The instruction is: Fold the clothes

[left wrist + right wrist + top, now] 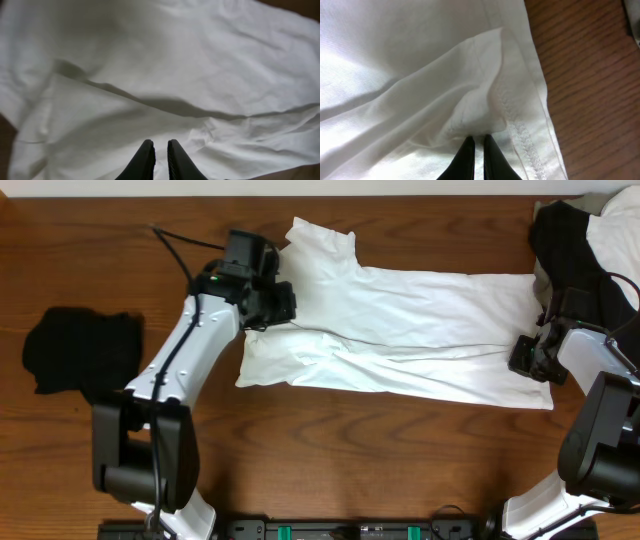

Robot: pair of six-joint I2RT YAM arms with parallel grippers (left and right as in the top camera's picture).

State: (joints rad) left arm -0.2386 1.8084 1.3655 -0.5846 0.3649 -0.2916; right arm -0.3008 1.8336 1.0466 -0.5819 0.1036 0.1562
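Pinching the shirt (400, 330) by a lifted fold next to its stitched hem, with the right claw (475, 137) squeezed tight on the cloth at the right end. Hanging farther back over the shirt's left end, with the left claw (161, 143) closed to a thin crack, no telling if cloth is caught in it. Lying spread and wrinkly across the middle of the table (350, 450), with a small black cloth (75, 350) off to the left and a black-and-pale heap (570, 240) at the far right corner.
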